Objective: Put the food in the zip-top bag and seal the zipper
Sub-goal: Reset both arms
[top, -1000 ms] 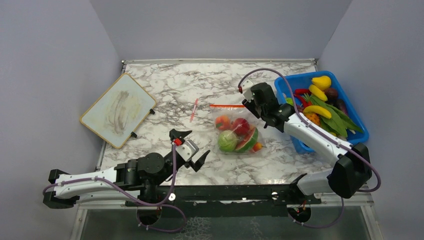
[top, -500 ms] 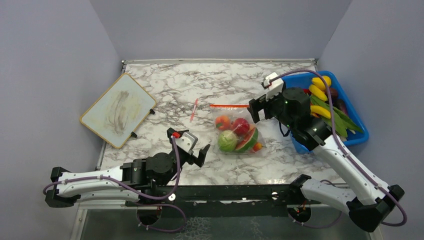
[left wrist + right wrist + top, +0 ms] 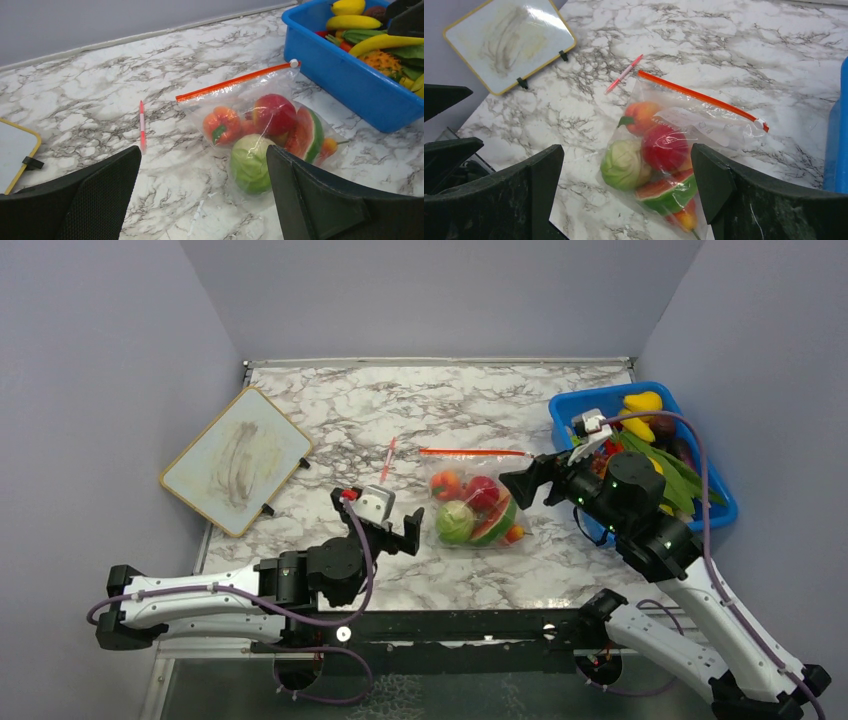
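Note:
The clear zip-top bag lies flat mid-table with the food inside: a green round one, a watermelon slice, a red fruit and an orange one. The red-orange zipper runs along the bag's far edge, its white slider at the right end. My left gripper is open and empty, just left of the bag. My right gripper is open and empty, raised to the right of the bag. Neither touches it.
A blue bin of toy produce stands at the right, close behind my right arm. A yellow-framed whiteboard lies at the left. A short pink stick lies left of the bag.
My right gripper has pulled away from the zipper's right end, rising and moving back towards the near right. My left gripper has moved closer to the bag. The bag has not moved.

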Robot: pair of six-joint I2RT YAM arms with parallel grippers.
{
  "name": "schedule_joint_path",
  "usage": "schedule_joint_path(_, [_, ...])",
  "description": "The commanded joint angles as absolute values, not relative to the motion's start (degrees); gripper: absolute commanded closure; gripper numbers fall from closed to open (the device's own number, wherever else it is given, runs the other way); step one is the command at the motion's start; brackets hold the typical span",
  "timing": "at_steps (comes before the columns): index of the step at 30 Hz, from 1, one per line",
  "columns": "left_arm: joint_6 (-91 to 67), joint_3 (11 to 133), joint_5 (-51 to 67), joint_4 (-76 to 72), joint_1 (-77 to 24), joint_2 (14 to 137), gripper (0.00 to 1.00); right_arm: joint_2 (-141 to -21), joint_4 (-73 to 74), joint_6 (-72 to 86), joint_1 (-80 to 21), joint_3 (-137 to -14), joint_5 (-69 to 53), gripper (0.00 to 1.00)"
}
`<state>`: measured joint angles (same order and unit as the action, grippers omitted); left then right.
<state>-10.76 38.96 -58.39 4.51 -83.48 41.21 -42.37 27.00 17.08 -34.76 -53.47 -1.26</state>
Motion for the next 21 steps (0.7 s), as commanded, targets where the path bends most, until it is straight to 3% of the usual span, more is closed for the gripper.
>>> schedule_joint_path(1, [-9.89,40.35,-57.61,-0.47,-83.60,37.50,0.01,-39.91,27.29,19.77,-34.63,-53.44,0.03,0.00])
schedule_joint_path(9, [-7.12,41.65,-56.34,-0.93,-83.67,32.58,0.01,-38.77,26.77,21.56,-34.63,-53.63,-0.44,0.00])
schedule_joint_path(21, [-5.07,42.39,-56.92,0.21,-83.62,35.72,0.01,-38.93,27.00,22.28,-34.58,-53.43,0.28,0.00])
